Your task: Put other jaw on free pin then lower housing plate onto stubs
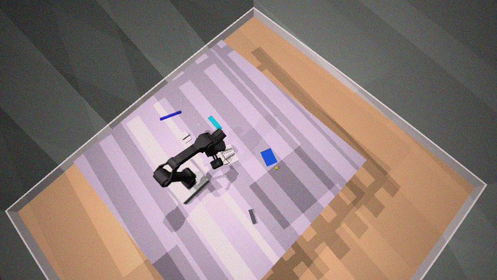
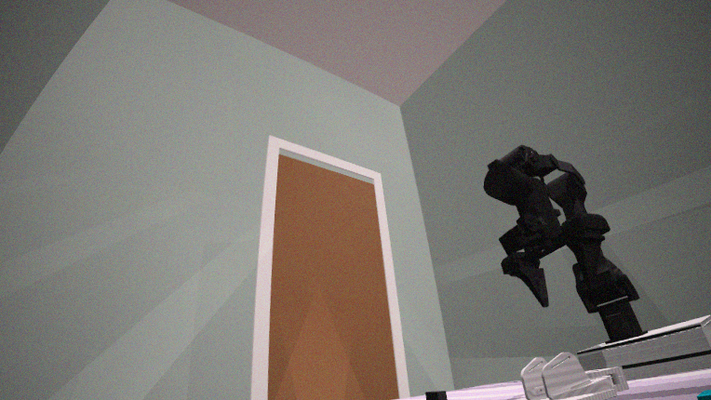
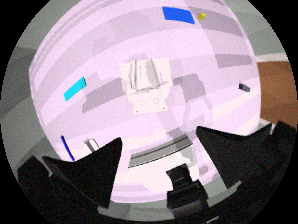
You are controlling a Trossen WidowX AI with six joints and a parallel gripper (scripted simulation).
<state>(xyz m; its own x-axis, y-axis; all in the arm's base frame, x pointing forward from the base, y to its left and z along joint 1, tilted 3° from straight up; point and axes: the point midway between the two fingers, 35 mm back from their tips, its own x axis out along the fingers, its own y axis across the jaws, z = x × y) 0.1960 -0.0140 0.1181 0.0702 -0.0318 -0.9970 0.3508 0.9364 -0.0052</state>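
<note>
The pale gripper mechanism (image 1: 232, 160) (image 3: 149, 107) sits on the lilac mat. Its two upright jaws (image 2: 562, 375) stand side by side with a gap between them; they also show from above in the wrist view (image 3: 152, 76). The flat section nearer the arm's base shows two round marks. Gear teeth are too small to tell if they mesh. I cannot clearly tell the housing plate from the body, nor whether it lies level. My gripper (image 3: 160, 136) is open and empty, raised above the mechanism and apart from it. In the top view the arm covers part of the mechanism.
A small white slotted piece (image 3: 92, 146), a cyan block (image 1: 214, 122) (image 3: 75, 89) and a dark blue rod (image 1: 170, 115) lie to one side. A blue slab (image 1: 268, 157) (image 3: 178, 15), a yellow bit (image 1: 276, 168) and a grey block (image 1: 252, 216) (image 3: 244, 87) lie beyond.
</note>
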